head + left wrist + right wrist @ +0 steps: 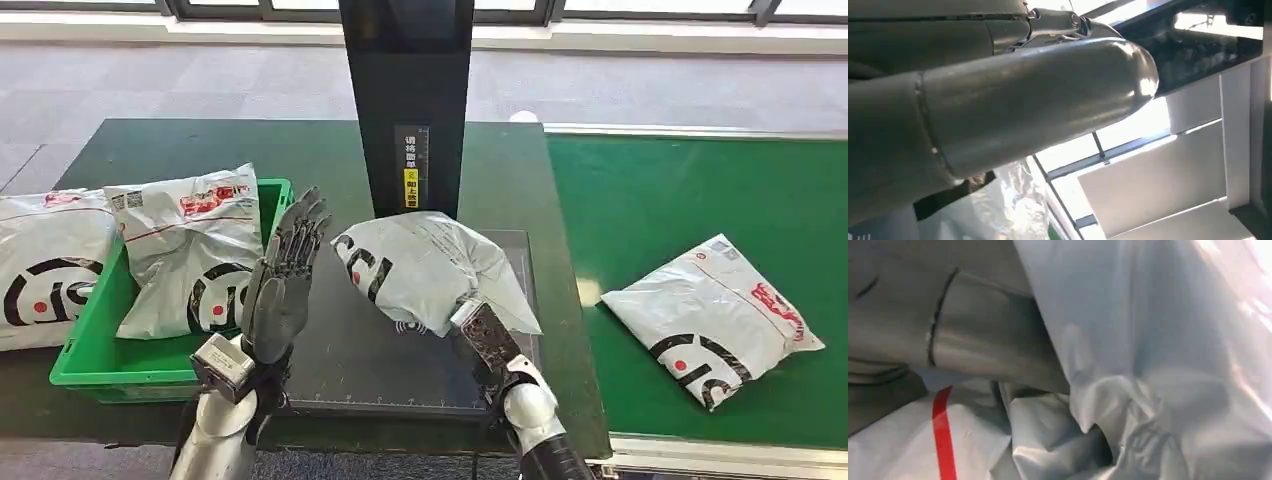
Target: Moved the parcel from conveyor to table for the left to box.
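Head view showed the dark table (150, 150) and green conveyor (700, 190) side by side, a green bin (90, 365) with bagged parcels at the near left, and the parcel (425, 265) on the table's black mat (350, 360) below the scanner post (405, 100), gripped at its near edge by the right hand (487, 335). Its slack, slippery film looked bunched in the right wrist view, so the grip could slide off or drag it askew. The left hand (285, 280) stood upright just left of it, fingers spread and holding nothing, and might snag the bin's rim when reaching.
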{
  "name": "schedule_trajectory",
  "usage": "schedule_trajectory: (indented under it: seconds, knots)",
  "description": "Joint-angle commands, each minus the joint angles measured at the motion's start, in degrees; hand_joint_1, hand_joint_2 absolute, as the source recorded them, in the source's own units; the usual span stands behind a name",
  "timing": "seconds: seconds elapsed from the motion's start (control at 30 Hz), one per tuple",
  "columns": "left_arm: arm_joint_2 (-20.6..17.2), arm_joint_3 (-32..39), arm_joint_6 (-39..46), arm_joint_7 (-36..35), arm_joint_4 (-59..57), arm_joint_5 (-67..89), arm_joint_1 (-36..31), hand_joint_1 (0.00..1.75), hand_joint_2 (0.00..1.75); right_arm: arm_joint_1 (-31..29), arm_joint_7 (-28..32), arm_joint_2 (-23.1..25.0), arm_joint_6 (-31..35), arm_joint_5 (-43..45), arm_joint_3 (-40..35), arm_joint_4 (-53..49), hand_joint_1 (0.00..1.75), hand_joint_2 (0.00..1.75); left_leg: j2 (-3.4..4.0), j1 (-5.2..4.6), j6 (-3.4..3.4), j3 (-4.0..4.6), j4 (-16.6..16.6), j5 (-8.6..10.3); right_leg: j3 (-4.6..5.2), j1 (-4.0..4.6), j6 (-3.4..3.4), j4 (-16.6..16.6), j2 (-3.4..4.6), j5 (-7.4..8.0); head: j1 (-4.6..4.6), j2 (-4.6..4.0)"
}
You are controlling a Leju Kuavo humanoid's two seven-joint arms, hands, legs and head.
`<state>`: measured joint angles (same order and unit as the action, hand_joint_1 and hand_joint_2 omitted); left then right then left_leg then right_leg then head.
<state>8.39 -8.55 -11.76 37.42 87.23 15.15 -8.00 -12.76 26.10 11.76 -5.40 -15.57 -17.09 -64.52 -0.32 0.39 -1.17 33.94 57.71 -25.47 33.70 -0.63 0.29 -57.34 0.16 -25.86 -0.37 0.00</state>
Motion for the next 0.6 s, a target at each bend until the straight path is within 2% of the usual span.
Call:
schedule_trajectory:
  seconds: [0.03,0.1,0.13,0.17,0.2,0.27,0.3,0.33,0.4,0.43,0.47,0.6]
  knots:
    - [-1.7,0.2,0.4,0.0,-1.5,0.0,0.7,0.00,0.00,-5.6,-1.8,-0.2,2.2,-5.8,-2.9,11.2,0.00,0.00,0.20,0.00,0.03,-0.24,-0.2,-0.01,-0.19,0.02,-0.02,0.2,0.16,0.05,0.00,0.00]
    - [-1.6,0.0,0.2,0.1,-2.2,0.0,0.0,0.00,0.00,-6.8,3.2,0.0,-7.4,-2.3,-4.2,13.9,0.00,0.00,0.27,0.02,0.02,-0.24,-0.1,-0.02,-0.17,0.03,-0.03,0.2,0.23,0.07,0.00,0.00]
    - [-1.5,0.0,0.2,0.0,-3.0,0.0,-0.7,0.00,0.00,-7.0,3.5,0.2,-8.4,-2.4,-4.6,14.8,0.00,0.00,0.22,0.00,0.02,-0.18,-0.1,-0.01,-0.12,0.02,-0.02,0.1,0.18,0.06,0.00,0.00]
    - [-1.3,0.2,0.5,0.1,-2.9,-0.1,-0.5,0.00,0.00,-7.2,2.7,0.6,-3.6,-4.9,-4.9,15.1,0.00,0.00,0.12,0.02,0.02,-0.11,-0.1,0.00,-0.10,0.04,-0.02,0.1,0.08,0.05,0.00,0.00]
    - [-1.3,0.2,0.5,0.1,-2.8,-0.1,-0.4,0.00,0.00,-7.5,3.7,1.1,-6.4,-3.1,-4.5,15.7,0.00,0.00,0.14,0.02,0.02,-0.14,-0.1,0.01,-0.11,0.04,-0.02,0.1,0.10,0.06,0.00,0.00]
    - [-1.3,0.3,1.1,0.2,-2.0,0.2,0.3,0.00,0.00,-8.3,1.7,1.5,1.6,-7.1,-4.0,15.1,0.00,0.00,0.13,0.01,0.01,-0.12,-0.1,0.01,-0.08,0.03,-0.02,0.1,0.09,0.04,0.00,0.00]
    - [-1.3,0.4,1.0,0.2,-1.4,0.1,0.6,0.00,0.00,-8.9,3.3,1.4,-7.3,-1.9,-3.6,14.7,0.00,0.00,0.19,0.01,0.02,-0.18,-0.1,0.01,-0.12,0.03,-0.03,0.1,0.14,0.06,0.00,0.00]
    - [-1.4,0.6,1.3,0.0,-0.5,0.3,1.5,0.00,0.00,-8.5,0.6,1.5,4.5,-9.8,-4.4,12.8,0.00,0.00,0.20,0.02,0.03,-0.20,-0.2,0.02,-0.15,0.04,-0.03,0.2,0.14,0.08,0.00,0.00]
    - [-1.3,0.7,0.7,0.1,-1.3,0.2,0.7,0.00,0.00,-7.8,2.7,0.7,-3.6,-5.1,-5.3,10.1,0.00,0.00,0.22,0.00,0.02,-0.12,-0.1,-0.01,-0.07,0.02,-0.01,0.1,0.17,0.05,0.00,0.00]
    - [-1.2,1.0,1.2,0.2,-0.8,0.2,1.2,0.00,0.00,-7.4,1.8,0.9,2.3,-8.9,-6.2,9.2,0.00,0.00,0.19,-0.03,0.00,-0.07,-0.1,0.00,-0.01,-0.01,0.00,0.0,0.16,0.03,0.00,0.00]
    - [-1.3,0.7,0.8,0.3,-1.5,0.2,0.6,0.00,0.00,-7.2,4.5,0.6,-8.0,-1.9,-6.1,8.5,0.00,0.00,0.14,0.00,0.01,-0.08,0.0,0.00,-0.07,0.01,0.00,0.0,0.10,0.03,0.00,0.00]
    - [-1.0,0.6,0.9,0.2,-2.7,0.3,-0.6,0.00,0.00,-6.9,4.7,0.4,-8.1,-1.7,-6.0,8.5,0.00,0.00,-0.03,-0.01,-0.01,-0.05,0.0,0.04,-0.05,0.00,-0.01,0.0,-0.06,0.00,0.00,0.00]
